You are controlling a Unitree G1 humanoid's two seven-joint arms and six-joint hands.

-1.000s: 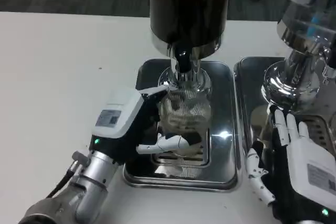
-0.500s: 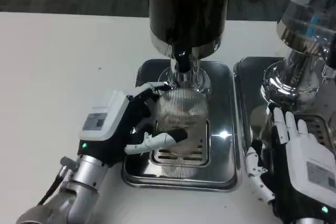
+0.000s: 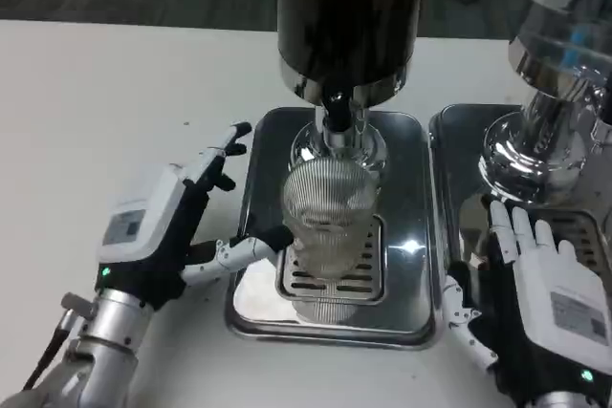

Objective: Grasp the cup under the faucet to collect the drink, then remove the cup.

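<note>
Spreading its fingers, the left robot hand (image 3: 163, 226) holds nothing, just left of one ribbed cup (image 3: 330, 212) standing under the faucet (image 3: 335, 117) on a steel tray (image 3: 330, 327). The right robot hand (image 3: 545, 308) is open over a second tray (image 3: 459, 140). Two dispensers stand on the white table (image 3: 115, 112).

No text is legible; the labels on the left robot hand (image 3: 143, 236) and right robot hand (image 3: 555, 308) are blurred.

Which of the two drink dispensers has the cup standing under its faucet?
The dark dispenser in the middle: the ribbed clear cup stands on its drip tray below the faucet. The silver dispenser on the right has none.
</note>
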